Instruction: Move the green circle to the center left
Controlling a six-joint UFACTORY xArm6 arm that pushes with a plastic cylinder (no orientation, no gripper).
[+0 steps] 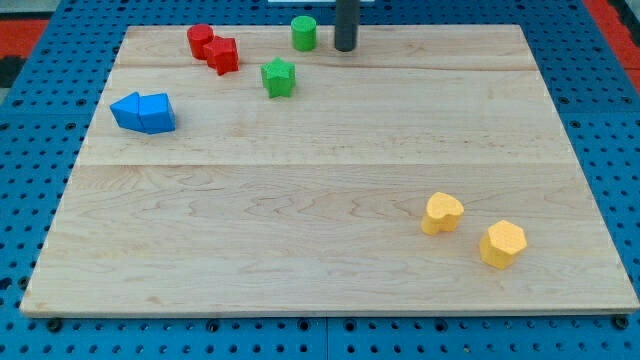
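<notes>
- My tip (345, 47), the lower end of the dark straight rod, holds nothing and stands just beside the small green circle block (304, 33), on its right in the view.
- They look apart, though the gap is hard to judge.
- The step in hand seems the approach.
- Next: push the circle left and downward, passing the green star block (279, 77) and red blocks (213, 47), towards the blue blocks (143, 112).

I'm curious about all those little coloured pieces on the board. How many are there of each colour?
Red: 2, red cylinder and red block
Green: 2, green circle and green star
Blue: 2, blue blocks
Yellow: 2, yellow heart and yellow hexagon
Total: 8
</notes>
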